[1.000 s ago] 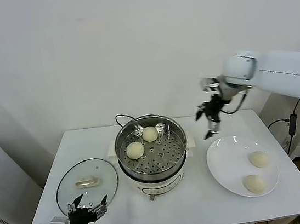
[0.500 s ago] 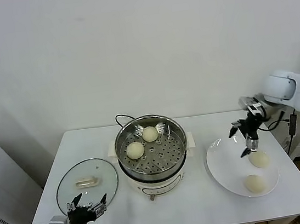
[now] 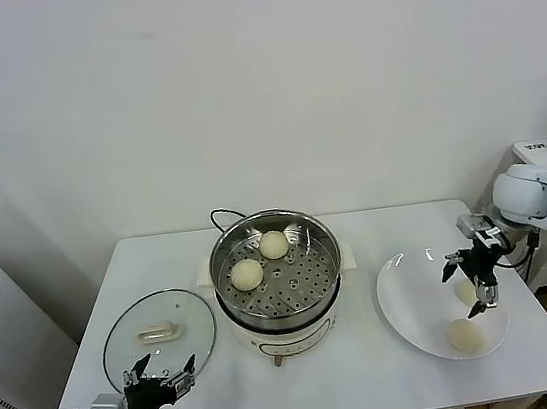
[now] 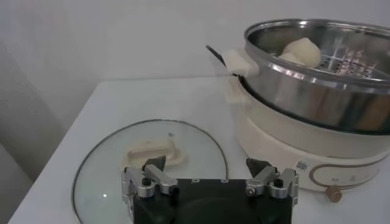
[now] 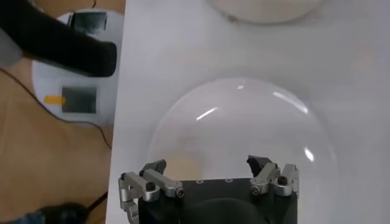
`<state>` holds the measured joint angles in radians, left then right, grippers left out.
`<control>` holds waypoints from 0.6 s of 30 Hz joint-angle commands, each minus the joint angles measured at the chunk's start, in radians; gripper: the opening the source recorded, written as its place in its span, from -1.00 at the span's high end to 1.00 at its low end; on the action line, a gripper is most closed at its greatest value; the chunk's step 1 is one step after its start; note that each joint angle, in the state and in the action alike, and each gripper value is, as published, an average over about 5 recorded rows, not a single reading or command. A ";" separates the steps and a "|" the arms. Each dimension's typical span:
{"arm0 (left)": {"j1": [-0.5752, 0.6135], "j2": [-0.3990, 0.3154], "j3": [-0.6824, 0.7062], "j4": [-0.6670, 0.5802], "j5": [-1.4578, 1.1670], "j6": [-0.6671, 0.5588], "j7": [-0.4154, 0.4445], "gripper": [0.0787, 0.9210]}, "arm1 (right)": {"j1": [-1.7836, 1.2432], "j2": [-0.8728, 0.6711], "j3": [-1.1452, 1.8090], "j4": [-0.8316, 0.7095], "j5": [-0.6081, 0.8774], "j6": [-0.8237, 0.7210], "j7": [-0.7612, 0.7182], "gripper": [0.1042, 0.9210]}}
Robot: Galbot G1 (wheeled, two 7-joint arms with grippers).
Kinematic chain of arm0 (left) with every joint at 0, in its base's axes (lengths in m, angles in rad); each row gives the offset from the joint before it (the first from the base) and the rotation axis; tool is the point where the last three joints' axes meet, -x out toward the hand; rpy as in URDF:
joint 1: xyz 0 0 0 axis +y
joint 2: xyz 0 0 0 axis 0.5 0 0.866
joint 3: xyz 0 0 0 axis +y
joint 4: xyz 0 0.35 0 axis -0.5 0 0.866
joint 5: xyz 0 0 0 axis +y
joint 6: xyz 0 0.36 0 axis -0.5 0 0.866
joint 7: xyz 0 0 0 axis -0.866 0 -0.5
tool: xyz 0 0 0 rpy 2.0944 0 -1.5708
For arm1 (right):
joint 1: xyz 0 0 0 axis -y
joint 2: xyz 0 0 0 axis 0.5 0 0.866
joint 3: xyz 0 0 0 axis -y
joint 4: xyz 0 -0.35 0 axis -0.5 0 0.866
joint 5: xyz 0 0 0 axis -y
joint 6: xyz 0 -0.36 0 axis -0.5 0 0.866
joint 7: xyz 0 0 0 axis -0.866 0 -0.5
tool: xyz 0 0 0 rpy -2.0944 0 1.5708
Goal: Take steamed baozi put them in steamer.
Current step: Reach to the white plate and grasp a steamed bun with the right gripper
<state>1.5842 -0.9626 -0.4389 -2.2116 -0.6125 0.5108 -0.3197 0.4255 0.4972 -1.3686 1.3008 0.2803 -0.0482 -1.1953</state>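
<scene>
1. We count two smooth cream-white round baozi (image 3: 260, 260) already lying in the shiny perforated steel steamer (image 3: 275, 265) on its cream base; half looks done.
2. Two more buns (image 3: 466, 335) remain on the flat white plate (image 3: 407, 300), one directly beneath our right gripper (image 3: 475, 284), whose jaws stand wide and empty.
3. Our left gripper (image 3: 159, 370) idles, jaws wide, before the round glass lid (image 3: 157, 331).
4. The right wrist view barely shows the buns; the head view does.
</scene>
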 commanded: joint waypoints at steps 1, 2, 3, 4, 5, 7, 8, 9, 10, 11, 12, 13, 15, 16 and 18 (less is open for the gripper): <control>0.000 0.000 0.002 0.002 0.000 -0.001 0.001 -0.77 | -0.144 -0.019 0.078 -0.012 -0.105 0.028 -0.002 -0.76; 0.000 0.000 0.003 0.002 0.000 -0.001 0.001 -0.77 | -0.157 -0.019 0.086 -0.013 -0.109 0.028 0.001 -0.76; -0.001 0.000 0.004 0.002 0.001 0.000 0.001 -0.77 | -0.171 -0.018 0.095 -0.014 -0.113 0.029 0.004 -0.76; -0.002 0.000 0.005 0.002 0.001 0.000 0.001 -0.77 | -0.184 -0.018 0.103 -0.014 -0.116 0.029 0.006 -0.76; -0.004 0.000 0.006 0.002 0.001 0.000 0.000 -0.77 | -0.196 -0.017 0.111 -0.016 -0.119 0.029 0.010 -0.76; -0.006 0.000 0.008 0.000 0.001 0.002 -0.001 -0.77 | -0.221 -0.014 0.129 -0.019 -0.125 0.029 0.017 -0.76; -0.007 0.001 0.009 -0.001 0.002 0.002 -0.001 -0.77 | -0.232 -0.012 0.140 -0.021 -0.127 0.029 0.021 -0.76; -0.008 0.001 0.010 -0.002 0.002 0.003 -0.001 -0.77 | -0.243 -0.009 0.152 -0.024 -0.130 0.029 0.024 -0.76; -0.008 0.001 0.010 -0.003 0.002 0.003 -0.002 -0.77 | -0.254 -0.007 0.163 -0.027 -0.132 0.029 0.026 -0.76; -0.008 0.002 0.011 -0.003 0.002 0.004 -0.002 -0.77 | -0.261 -0.004 0.172 -0.030 -0.136 0.030 0.026 -0.76; -0.008 0.002 0.011 -0.003 0.002 0.004 -0.002 -0.77 | -0.269 -0.002 0.180 -0.034 -0.140 0.030 0.026 -0.76; -0.008 0.002 0.012 -0.003 0.002 0.004 -0.002 -0.77 | -0.275 0.000 0.187 -0.038 -0.145 0.031 0.026 -0.76; -0.008 0.002 0.012 -0.004 0.002 0.004 -0.002 -0.77 | -0.285 0.004 0.200 -0.045 -0.154 0.032 0.028 -0.76; -0.008 0.002 0.013 -0.004 0.002 0.004 -0.002 -0.77 | -0.291 0.005 0.208 -0.048 -0.157 0.032 0.030 -0.76; -0.008 0.002 0.013 -0.004 0.002 0.004 -0.002 -0.77 | -0.302 0.009 0.221 -0.052 -0.161 0.031 0.032 -0.76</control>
<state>1.5764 -0.9614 -0.4271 -2.2144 -0.6110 0.5144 -0.3217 0.2070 0.5046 -1.2189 1.2625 0.1549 -0.0217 -1.1698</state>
